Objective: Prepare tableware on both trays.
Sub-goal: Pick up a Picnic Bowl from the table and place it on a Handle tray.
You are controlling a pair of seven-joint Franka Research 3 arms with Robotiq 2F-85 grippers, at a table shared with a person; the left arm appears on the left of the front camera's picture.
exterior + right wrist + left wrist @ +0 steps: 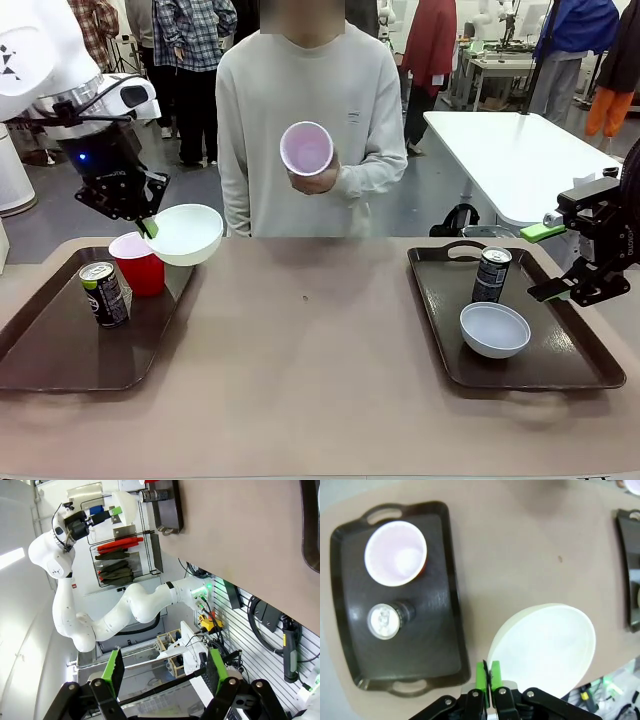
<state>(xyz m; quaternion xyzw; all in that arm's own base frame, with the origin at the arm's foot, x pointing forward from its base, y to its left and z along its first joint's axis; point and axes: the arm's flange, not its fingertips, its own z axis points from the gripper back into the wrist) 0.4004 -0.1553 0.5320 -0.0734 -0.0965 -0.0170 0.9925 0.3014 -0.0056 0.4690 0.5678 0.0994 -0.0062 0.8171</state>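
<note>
We see the left gripper [148,226] clamped on a white bowl's [185,234] rim, holding it above the table beside the left tray's cup [138,262] and can [104,293]. The right gripper [545,262] hangs wide open, empty, over the right tray [580,365].

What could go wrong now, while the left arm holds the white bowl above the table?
1. The left gripper pinches the white bowl only at its rim, so the bowl may tilt or slip out.
2. The bowl hangs close beside the red cup and can on the left tray; lowering it could knock them over.
3. The person's hand holds the second cup in the air; the open right gripper may miss it.
</note>
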